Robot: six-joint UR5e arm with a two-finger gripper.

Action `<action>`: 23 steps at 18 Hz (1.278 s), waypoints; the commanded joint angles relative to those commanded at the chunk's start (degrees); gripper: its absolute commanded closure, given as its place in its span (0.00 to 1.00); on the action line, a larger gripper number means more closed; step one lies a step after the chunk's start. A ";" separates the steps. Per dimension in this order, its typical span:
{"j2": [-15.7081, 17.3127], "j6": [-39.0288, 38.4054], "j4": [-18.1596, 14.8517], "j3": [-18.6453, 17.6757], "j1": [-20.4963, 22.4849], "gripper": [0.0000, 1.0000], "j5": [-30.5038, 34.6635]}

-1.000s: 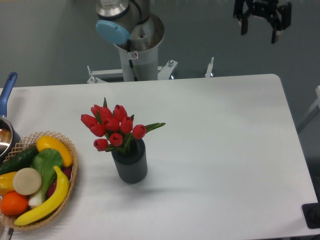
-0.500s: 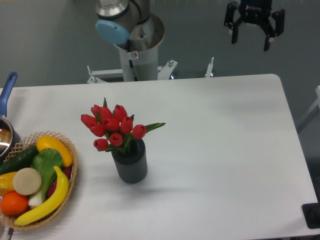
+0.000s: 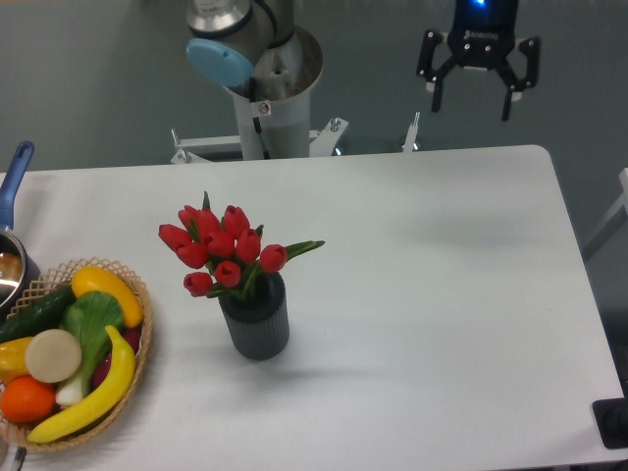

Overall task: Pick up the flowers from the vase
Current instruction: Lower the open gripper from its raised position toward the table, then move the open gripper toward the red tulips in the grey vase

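- So, from the fixed camera, my hand (image 3: 472,100) hangs above the far edge of the white table (image 3: 442,294), fingers spread wide and holding nothing.
- The bunch of red closed tulips with green stems and leaves (image 3: 222,248) stands in the small dark grey ribbed cylindrical vase (image 3: 255,323), left of the table's middle and well apart from my hand.
- The blooms rise clear of the vase mouth and lean slightly left; one green leaf pokes out to the right.
- I judge the bunch light and soft: the heads would bruise or bend under a squeeze, so I should close on the gathered stems just above the rim, below the blooms, and lift straight up.
- The vase looks small and could tip or come along if the stems drag in its mouth.
- At the left edge, a woven straw basket (image 3: 139,304) holds a banana, a yellow pepper, a cucumber, an orange and leafy greens; it stands near the vase, not touching.
- A blue-handled metal pot (image 3: 14,245) sits partly out of view beyond the basket.
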 joint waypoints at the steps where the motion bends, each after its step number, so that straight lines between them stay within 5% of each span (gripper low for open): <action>1: -0.79 -0.09 1.14 0.00 -0.70 0.00 -1.23; 9: -6.85 -0.44 4.22 -0.70 -6.94 0.00 -13.01; 13: -10.90 -3.59 11.16 -0.53 -10.99 0.00 -17.41; 18: -13.18 -6.06 11.78 2.19 -11.44 0.00 -21.87; 23: -14.86 -16.44 11.87 6.86 -11.26 0.00 -25.14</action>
